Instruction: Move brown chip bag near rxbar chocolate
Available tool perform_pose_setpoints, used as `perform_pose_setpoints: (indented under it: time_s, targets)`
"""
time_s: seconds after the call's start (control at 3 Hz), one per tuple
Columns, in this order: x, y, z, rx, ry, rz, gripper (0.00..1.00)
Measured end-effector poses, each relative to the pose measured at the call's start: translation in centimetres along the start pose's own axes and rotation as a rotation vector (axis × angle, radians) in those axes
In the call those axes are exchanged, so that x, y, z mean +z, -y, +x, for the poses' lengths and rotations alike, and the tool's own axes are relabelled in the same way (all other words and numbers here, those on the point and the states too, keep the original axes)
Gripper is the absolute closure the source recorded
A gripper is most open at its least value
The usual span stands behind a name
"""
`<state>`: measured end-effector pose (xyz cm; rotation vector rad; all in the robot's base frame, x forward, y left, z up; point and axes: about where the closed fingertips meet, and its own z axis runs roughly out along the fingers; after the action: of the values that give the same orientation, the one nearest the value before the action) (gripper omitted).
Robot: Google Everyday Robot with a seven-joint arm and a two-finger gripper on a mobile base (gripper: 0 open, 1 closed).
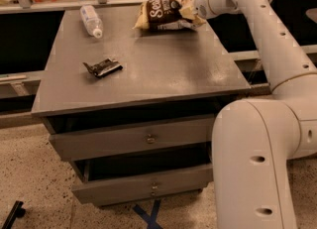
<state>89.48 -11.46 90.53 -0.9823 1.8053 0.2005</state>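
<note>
The brown chip bag is at the far right of the grey tabletop, its left end tilted down toward the surface. My gripper is at the bag's right tan end, reaching in from the right, and is shut on that end. The fingertips are mostly hidden by the crinkled bag. The rxbar chocolate, a small flat black wrapper, lies on the left part of the tabletop, well apart from the bag and nearer the front.
A clear plastic water bottle lies at the far left of the tabletop. The table has two drawers below, the lower one ajar. My arm's large white links fill the right side. A rail runs behind the table.
</note>
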Motion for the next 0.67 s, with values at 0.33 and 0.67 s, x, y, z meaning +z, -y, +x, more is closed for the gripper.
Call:
perform_pose_setpoints:
  time_s: [0.33, 0.67]
  targets:
    - [-2.9, -1.7, -1.9, 0.015, 0.013, -0.079, 1.00]
    - [-4.9, -3.6, -3.3, 0.046, 0.032, -0.157, 1.00]
